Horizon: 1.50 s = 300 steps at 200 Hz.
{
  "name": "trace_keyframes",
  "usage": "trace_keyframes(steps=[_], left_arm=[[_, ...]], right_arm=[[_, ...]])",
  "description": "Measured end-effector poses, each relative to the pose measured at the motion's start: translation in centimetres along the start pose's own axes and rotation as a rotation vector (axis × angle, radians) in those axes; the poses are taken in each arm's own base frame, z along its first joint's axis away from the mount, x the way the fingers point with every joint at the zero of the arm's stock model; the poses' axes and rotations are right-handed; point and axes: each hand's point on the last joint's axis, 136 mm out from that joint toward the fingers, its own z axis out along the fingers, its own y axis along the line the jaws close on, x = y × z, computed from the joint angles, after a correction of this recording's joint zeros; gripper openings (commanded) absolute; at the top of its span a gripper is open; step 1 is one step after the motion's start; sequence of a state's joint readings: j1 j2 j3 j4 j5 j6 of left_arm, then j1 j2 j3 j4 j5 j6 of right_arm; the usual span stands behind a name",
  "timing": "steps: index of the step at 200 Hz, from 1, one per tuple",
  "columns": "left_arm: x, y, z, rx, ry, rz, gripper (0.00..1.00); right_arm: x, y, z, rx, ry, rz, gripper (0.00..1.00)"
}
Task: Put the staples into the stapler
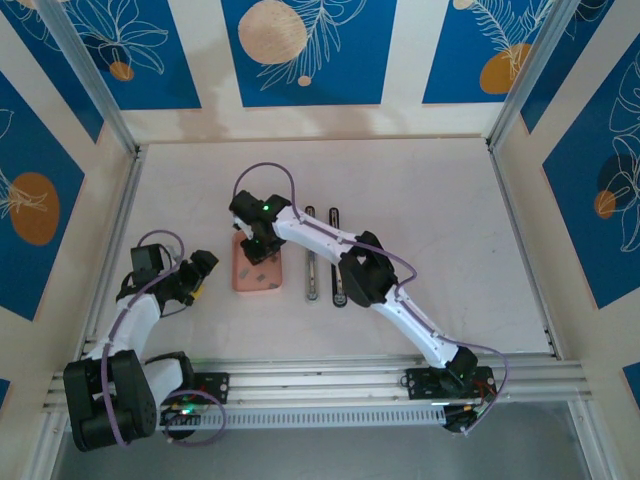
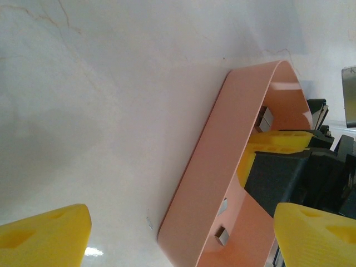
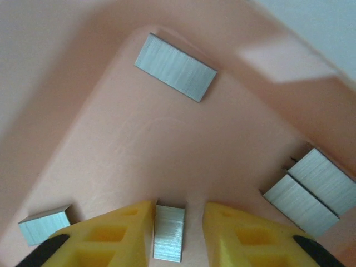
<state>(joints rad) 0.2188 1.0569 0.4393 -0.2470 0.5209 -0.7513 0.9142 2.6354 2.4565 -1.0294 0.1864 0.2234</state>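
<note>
The salmon-pink tray (image 1: 262, 284) lies left of two separate staplers lying side by side, one silver-white and one black. My right gripper (image 1: 258, 246) reaches down into the tray (image 3: 183, 144). Its jaws (image 3: 179, 207) straddle one short grey strip of staples (image 3: 168, 233). The left fingertip (image 3: 139, 214) touches that strip, and a narrow gap separates it from the right one. Other staples (image 3: 175, 67) lie loose on the tray floor. My left gripper (image 1: 200, 268) hangs open just left of the tray (image 2: 222, 167), holding nothing.
An aluminium rail (image 1: 330, 375) crosses the near edge of the table, and frame posts stand at both sides. A small silvery scrap (image 2: 149, 223) lies on the white tabletop (image 2: 111, 111) beside the tray's corner. My right arm's forearm (image 1: 330, 240) crosses above the staplers.
</note>
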Motion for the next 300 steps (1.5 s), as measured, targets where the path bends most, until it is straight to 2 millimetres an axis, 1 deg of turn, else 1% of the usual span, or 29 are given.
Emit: trace_keyframes(steps=[40,88,115,129,141,167,179,186,205,220,232,248,274,300], left_arm=[[0.1,0.1,0.0,-0.004,0.003,-0.001,0.85],[0.2,0.0,-0.2,-0.002,0.001,0.018,0.85],[0.1,-0.4,-0.7,0.010,-0.015,0.039,0.84],[0.0,-0.8,-1.2,0.018,-0.032,0.054,0.84],[-0.2,-1.2,-1.6,0.027,-0.050,0.070,0.83],[-0.6,-2.2,-2.4,0.049,-0.091,0.113,0.82],[-0.6,-2.6,-2.5,0.056,-0.099,0.129,0.81],[-0.4,-2.8,-2.5,0.060,-0.097,0.142,0.81],[0.2,-3.4,-2.2,0.063,-0.089,0.181,0.81],[1.1,-4.3,-1.8,0.072,-0.073,0.230,0.81],[1.9,-5.0,-1.4,0.077,-0.060,0.276,0.80],[3.1,-5.9,-0.8,0.077,-0.046,0.337,0.80],[4.2,-7.3,-0.2,0.080,-0.041,0.422,0.80],[4.8,-8.4,0.3,0.077,-0.051,0.491,0.80]], right_arm=[[0.0,-0.2,0.0,0.021,0.000,0.014,0.18],[-0.1,-0.2,-0.3,0.031,-0.007,0.018,0.15],[0.3,-0.2,-1.1,0.032,-0.028,0.033,0.13],[0.5,-0.2,-2.2,0.028,-0.047,0.048,0.13],[0.5,-0.2,-3.8,0.024,-0.079,0.060,0.12],[0.2,-0.3,-8.5,0.022,-0.188,0.095,0.12],[0.5,-0.5,-11.1,0.023,-0.247,0.118,0.12],[0.8,-0.7,-12.3,0.028,-0.276,0.133,0.12],[2.5,-1.7,-15.1,0.050,-0.339,0.185,0.12],[4.4,-2.9,-16.3,0.073,-0.370,0.237,0.12],[6.3,-3.9,-16.7,0.094,-0.375,0.283,0.12],[8.9,-5.4,-16.5,0.125,-0.362,0.347,0.12],[13.2,-7.6,-15.2,0.184,-0.312,0.442,0.12],[16.5,-8.6,-13.6,0.224,-0.255,0.500,0.12]])
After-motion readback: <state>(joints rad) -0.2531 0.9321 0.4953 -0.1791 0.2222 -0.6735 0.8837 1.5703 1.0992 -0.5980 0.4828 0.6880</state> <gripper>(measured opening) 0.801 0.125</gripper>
